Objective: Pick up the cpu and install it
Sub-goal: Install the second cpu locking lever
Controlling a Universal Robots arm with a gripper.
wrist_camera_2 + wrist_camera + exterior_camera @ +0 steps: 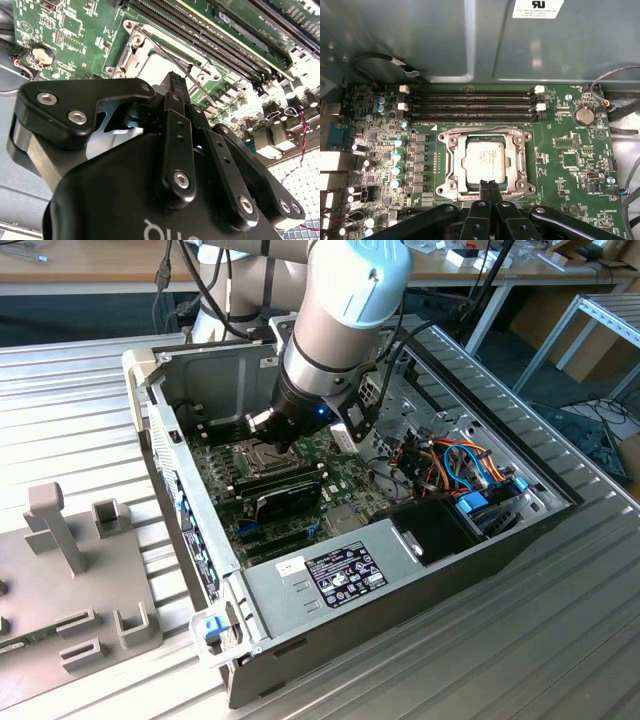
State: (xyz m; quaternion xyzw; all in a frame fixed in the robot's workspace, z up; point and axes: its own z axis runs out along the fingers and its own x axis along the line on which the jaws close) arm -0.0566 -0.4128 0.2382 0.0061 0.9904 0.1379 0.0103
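One cpu (pixel 485 159) is seen seated in the socket frame (pixel 451 165) on the motherboard (pixel 570 150); the gripper (pixel 489 187), fingers pressed together and empty, is held at its edge. Seating looks finished; latching is judged outstanding.

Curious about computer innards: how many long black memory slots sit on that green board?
4 memory slots, lying parallel between the case wall and the cpu in its socket; the gripper hides none.

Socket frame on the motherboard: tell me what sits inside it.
In the first wrist view the cpu lies flat inside the socket frame, metal top showing. The closed fingers cover its near edge; the socket beneath is hidden.
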